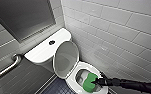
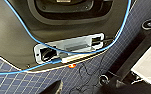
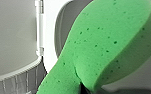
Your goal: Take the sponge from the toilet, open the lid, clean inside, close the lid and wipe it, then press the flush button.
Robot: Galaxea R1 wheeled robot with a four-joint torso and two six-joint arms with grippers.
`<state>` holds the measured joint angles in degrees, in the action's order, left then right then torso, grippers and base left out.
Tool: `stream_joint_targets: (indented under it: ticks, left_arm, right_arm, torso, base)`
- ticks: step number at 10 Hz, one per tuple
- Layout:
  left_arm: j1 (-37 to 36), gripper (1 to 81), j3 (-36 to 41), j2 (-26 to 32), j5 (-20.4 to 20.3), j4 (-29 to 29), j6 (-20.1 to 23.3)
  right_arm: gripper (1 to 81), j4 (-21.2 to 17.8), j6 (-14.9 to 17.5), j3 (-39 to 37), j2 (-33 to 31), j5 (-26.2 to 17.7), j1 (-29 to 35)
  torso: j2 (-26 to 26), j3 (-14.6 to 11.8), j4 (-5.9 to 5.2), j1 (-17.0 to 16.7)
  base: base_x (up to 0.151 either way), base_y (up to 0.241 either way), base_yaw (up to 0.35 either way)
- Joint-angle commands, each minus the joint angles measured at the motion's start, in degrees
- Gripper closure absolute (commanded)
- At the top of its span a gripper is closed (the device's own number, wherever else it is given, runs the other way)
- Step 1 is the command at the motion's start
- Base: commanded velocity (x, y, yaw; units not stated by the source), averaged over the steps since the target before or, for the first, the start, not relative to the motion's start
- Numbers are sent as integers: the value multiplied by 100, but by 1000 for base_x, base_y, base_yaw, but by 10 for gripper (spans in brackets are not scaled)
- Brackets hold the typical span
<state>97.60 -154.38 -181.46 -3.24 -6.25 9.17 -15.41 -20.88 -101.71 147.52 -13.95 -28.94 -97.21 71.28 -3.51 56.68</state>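
Head view: toilet [image 1: 41, 52], lid [image 1: 66, 58] raised; flush button [image 1: 51, 42] set in tank top; sponge [image 1: 89, 82] held inside the bowl, clamped by right gripper [image 1: 95, 81].
Left wrist view: blue cable [image 2: 28, 37] draped above dark tiled floor [image 2: 73, 80].
Right wrist view: sponge [image 3: 108, 45] gripped at its middle.

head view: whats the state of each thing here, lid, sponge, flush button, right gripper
white oval toilet lid: open, raised upright in front of the tank
bright green sponge pad: held, down in the bowl
small dark round flush button: untouched, nothing on it
right gripper: shut on the sponge pad
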Motion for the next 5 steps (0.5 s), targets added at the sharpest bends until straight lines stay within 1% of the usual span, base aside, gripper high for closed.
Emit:
stream_joint_targets:
  ticks: [1, 3, 5]
  left_arm:
    - [300, 10, 48, -207, 562, -51, 32]
    - [282, 10, 48, -216, 562, -60, 32]
    - [282, 10, 48, -225, 562, -69, 32]
  right_arm:
    - [811, 108, -4, -357, 280, -1126, 1183]
    - [811, 213, -12, -655, 631, -1365, 1307]
    - [811, 293, -12, -1024, 1018, -1426, 1429]
  torso:
    - [0, -2, 0, 0]
    - [0, 0, 0, 0]
    - [0, 0, 0, 0]
  base:
    - [0, 0, 0]
    - [0, 0, 0]
    - [0, 0, 0]
